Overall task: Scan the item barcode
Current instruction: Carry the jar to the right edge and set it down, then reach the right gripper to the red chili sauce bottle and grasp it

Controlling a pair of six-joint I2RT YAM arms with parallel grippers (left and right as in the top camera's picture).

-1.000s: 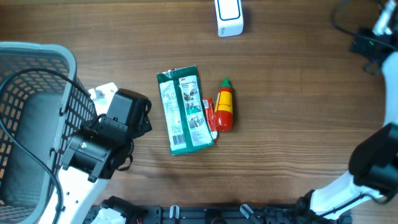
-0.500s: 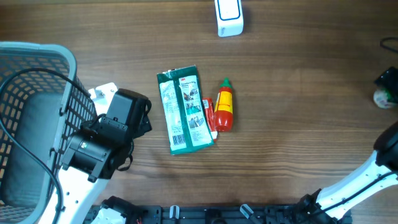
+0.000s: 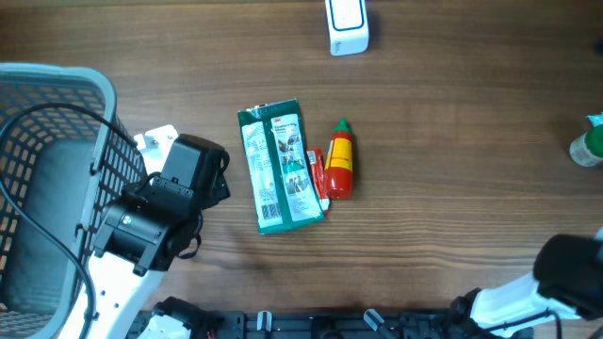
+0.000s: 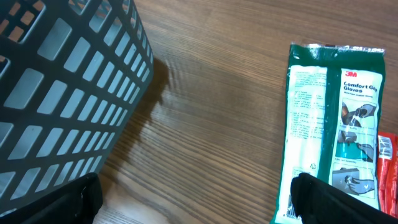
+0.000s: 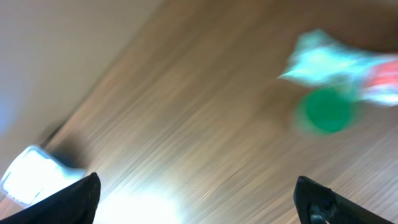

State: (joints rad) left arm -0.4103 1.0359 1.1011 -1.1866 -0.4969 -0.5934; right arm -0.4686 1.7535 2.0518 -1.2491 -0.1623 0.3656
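A green packet of gloves point(image 3: 281, 167) lies flat mid-table with a red package between it and a red sauce bottle point(image 3: 339, 160). The white scanner point(image 3: 347, 25) stands at the far edge. A small green-capped item point(image 3: 588, 147) lies beside a light-blue packet at the right edge. It shows blurred in the right wrist view as a green-capped item point(image 5: 323, 112), beyond my right gripper point(image 5: 202, 199), which is open and holds nothing. My left gripper point(image 4: 199, 202) is open over bare wood, between the basket point(image 4: 62, 81) and the gloves packet point(image 4: 326, 124).
A grey mesh basket point(image 3: 47, 104) fills the left side, with the left arm point(image 3: 160, 212) beside it. The right arm point(image 3: 565, 268) sits at the lower right corner. A red package edge point(image 4: 388, 171) lies past the gloves packet.
The right arm lifted its gripper up, out of view past the right edge. Its gripper opened, and the small green-capped item now lies beside a light-blue packet at the right edge. The left arm stayed still.
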